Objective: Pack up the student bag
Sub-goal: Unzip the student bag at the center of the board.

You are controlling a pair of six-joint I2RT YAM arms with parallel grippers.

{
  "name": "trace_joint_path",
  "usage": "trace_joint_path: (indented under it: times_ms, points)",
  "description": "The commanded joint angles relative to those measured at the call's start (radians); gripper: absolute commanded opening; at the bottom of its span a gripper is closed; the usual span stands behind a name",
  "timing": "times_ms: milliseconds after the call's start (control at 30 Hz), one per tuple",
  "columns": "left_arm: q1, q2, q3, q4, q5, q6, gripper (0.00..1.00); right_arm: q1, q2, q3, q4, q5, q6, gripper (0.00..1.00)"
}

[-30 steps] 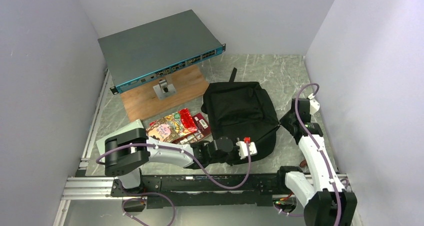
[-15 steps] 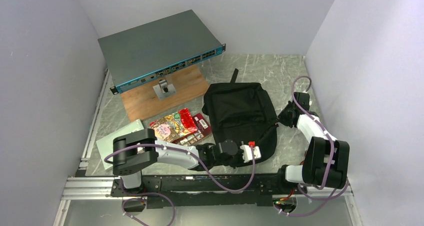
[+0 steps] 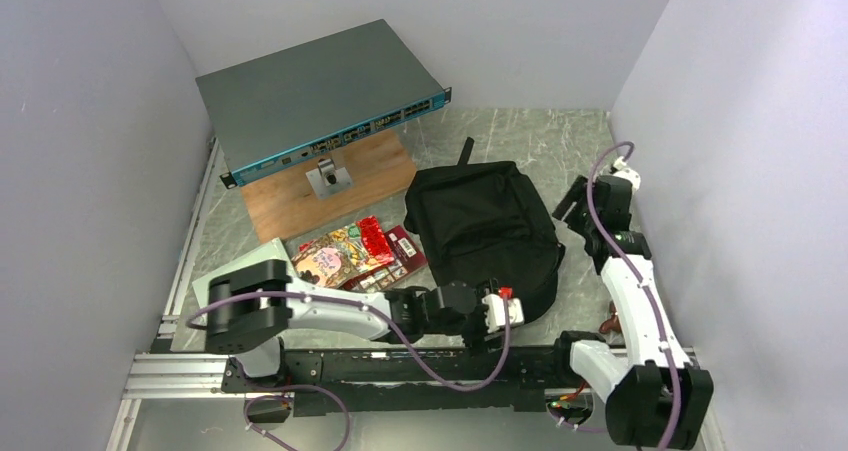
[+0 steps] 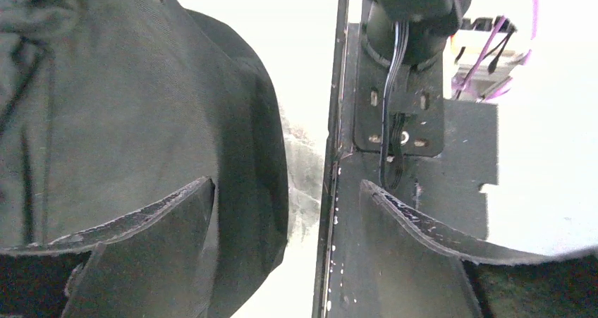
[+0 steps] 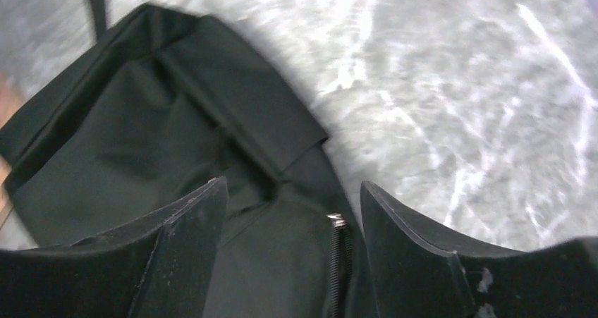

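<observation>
The student bag (image 3: pixel 482 229), a black soft backpack, lies flat on the marbled table in the middle of the top view, its top loop (image 3: pixel 465 151) pointing to the far side. My left gripper (image 3: pixel 516 313) hovers at the bag's near left corner. Its jaws are open, with nothing between them; the left wrist view shows the bag's edge (image 4: pixel 141 120) on the left. My right gripper (image 3: pixel 566 205) stands open just above the bag's right edge, holding nothing. The right wrist view shows the bag's fabric (image 5: pixel 176 127) and a zipper (image 5: pixel 337 261) below its fingers.
A flat grey network switch (image 3: pixel 320 99) rests on a wooden board (image 3: pixel 300 199) at the back left. Colourful snack packets (image 3: pixel 355 251) lie left of the bag, with a white flat sheet (image 3: pixel 215 286) beside them. Walls close in both sides. A black rail (image 4: pixel 338 156) runs along the near edge.
Both grippers have opened and let go of the bag. The right gripper moved up and toward the far side; the bag's stretched right corner has relaxed.
</observation>
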Motion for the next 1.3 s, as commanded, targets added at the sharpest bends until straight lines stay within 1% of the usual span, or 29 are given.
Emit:
trace_joint_path:
  times_ms: [0, 67, 133, 167, 267, 333, 367, 400, 433, 467, 533, 600, 667, 733, 800, 867, 933, 1067, 1167, 1267]
  points:
    - [0.025, -0.188, 0.034, -0.069, -0.009, -0.094, 0.82, 0.199, -0.029, 0.093, -0.081, -0.058, -0.094, 0.74]
    - [0.063, -0.251, 0.034, -0.138, -0.011, -0.140, 0.83, 0.303, -0.040, 0.087, -0.084, -0.154, -0.088, 0.81]
    - [0.094, -0.321, 0.016, -0.192, -0.025, -0.191, 0.82, 0.382, -0.031, 0.079, -0.110, -0.264, -0.069, 0.83]
    - [0.109, -0.357, 0.002, -0.218, -0.026, -0.230, 0.82, 0.428, -0.027, 0.075, -0.133, -0.272, -0.053, 0.83]
    - [0.163, -0.459, -0.070, -0.275, -0.099, -0.352, 0.80, 0.542, -0.058, 0.032, -0.179, -0.272, 0.034, 0.83]
    - [0.218, -0.502, -0.116, -0.295, -0.102, -0.459, 0.79, 0.590, -0.102, 0.002, -0.231, -0.255, 0.139, 0.78]
    - [0.253, -0.518, -0.137, -0.292, -0.074, -0.506, 0.77, 0.611, -0.131, -0.015, -0.259, -0.242, 0.193, 0.76]
    - [0.277, -0.526, -0.152, -0.283, -0.048, -0.539, 0.75, 0.628, -0.163, -0.034, -0.284, -0.243, 0.242, 0.65]
    - [0.295, -0.528, -0.163, -0.274, -0.040, -0.556, 0.73, 0.647, -0.194, -0.054, -0.311, -0.235, 0.292, 0.57]
    - [0.300, -0.522, -0.165, -0.267, -0.039, -0.559, 0.73, 0.670, -0.228, -0.073, -0.338, -0.221, 0.346, 0.51]
    - [0.301, -0.484, -0.154, -0.254, -0.022, -0.545, 0.71, 0.715, -0.290, -0.105, -0.407, -0.190, 0.426, 0.45]
    - [0.301, -0.432, -0.116, -0.268, 0.000, -0.538, 0.69, 0.734, -0.334, -0.111, -0.491, -0.163, 0.482, 0.40]
    - [0.301, -0.373, -0.075, -0.274, 0.039, -0.525, 0.67, 0.738, -0.367, -0.110, -0.570, -0.150, 0.519, 0.32]
    - [0.301, -0.314, -0.046, -0.256, 0.069, -0.509, 0.66, 0.739, -0.393, -0.112, -0.608, -0.133, 0.554, 0.24]
    - [0.302, -0.245, -0.003, -0.249, 0.076, -0.495, 0.67, 0.740, -0.405, -0.138, -0.602, -0.131, 0.589, 0.20]
    - [0.310, -0.159, 0.052, -0.304, 0.059, -0.503, 0.67, 0.740, -0.393, -0.187, -0.561, -0.150, 0.613, 0.17]
    - [0.331, -0.062, 0.133, -0.375, 0.061, -0.529, 0.66, 0.742, -0.362, -0.247, -0.482, -0.198, 0.627, 0.16]
    - [0.398, 0.119, 0.238, -0.434, 0.115, -0.585, 0.68, 0.758, -0.340, -0.347, -0.355, -0.190, 0.667, 0.14]
    - [0.442, 0.252, 0.324, -0.479, 0.116, -0.574, 0.70, 0.781, -0.350, -0.406, -0.261, -0.199, 0.693, 0.14]
    - [0.489, 0.343, 0.414, -0.521, 0.114, -0.553, 0.72, 0.794, -0.329, -0.450, -0.163, -0.188, 0.686, 0.14]
